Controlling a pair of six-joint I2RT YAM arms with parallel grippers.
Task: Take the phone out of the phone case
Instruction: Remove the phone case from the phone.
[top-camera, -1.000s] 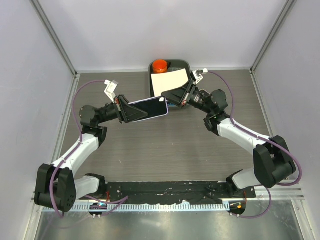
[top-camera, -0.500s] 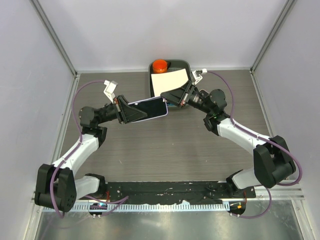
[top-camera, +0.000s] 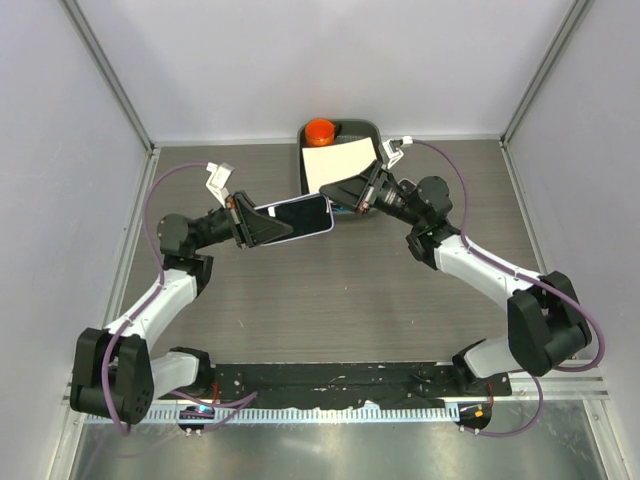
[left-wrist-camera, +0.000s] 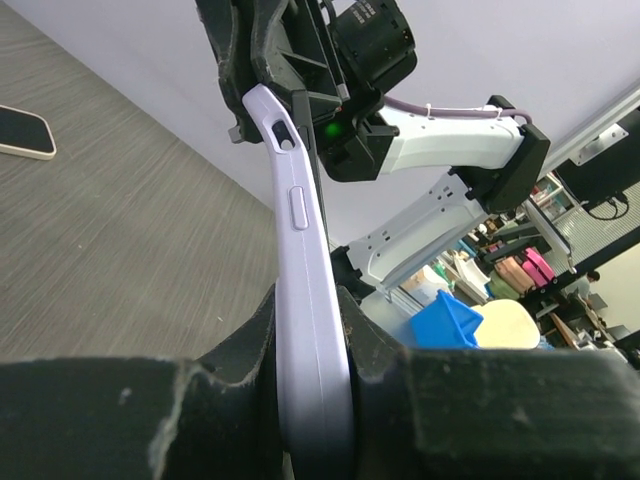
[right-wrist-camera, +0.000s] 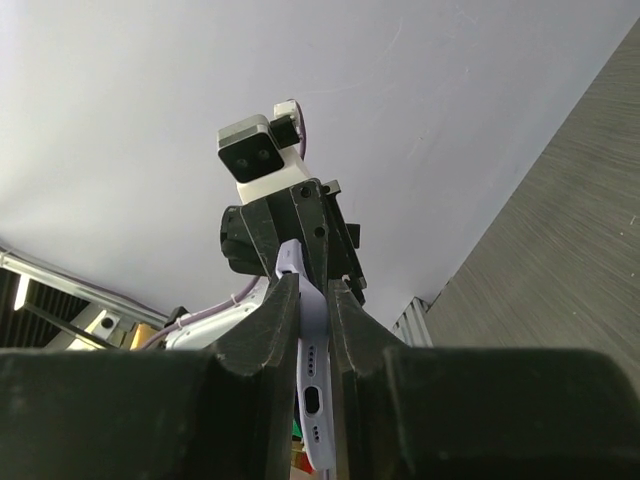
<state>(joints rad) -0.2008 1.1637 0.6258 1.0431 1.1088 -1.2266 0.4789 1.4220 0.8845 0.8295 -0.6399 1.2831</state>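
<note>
- The phone (top-camera: 298, 215) sits in a lavender phone case (left-wrist-camera: 305, 260). It is held clear of the table (top-camera: 350, 300), just toward 12 o'clock from the table's middle in the top view.
- The dark screen faces upward. The lavender rim of the case shows around it, so the phone is not yet out of the case.
- The left gripper (top-camera: 265, 228) is clamped on the 9 o'clock end of the phone case. In the left wrist view, its fingers (left-wrist-camera: 240, 360) press on both flat faces, with the case edge standing between them.
- The right gripper (top-camera: 345, 193) is clamped on the 2 o'clock end of the phone case. In the right wrist view, the case edge is pinched between the two fingers (right-wrist-camera: 270, 330), and its port openings show below them.
- The long axis of the phone runs from 8 o'clock to 2 o'clock between the two grippers.
- A black tray (top-camera: 362, 126) stands at the 12 o'clock edge of the table, just behind the right gripper.
- A white sheet (top-camera: 335, 160) lies in the tray. An orange round object (top-camera: 320, 130) sits at its 12 o'clock side.
- A flat dark object with a pale rim (left-wrist-camera: 22, 132) lies on the table at 9 o'clock in the left wrist view. It cannot be identified.
</note>
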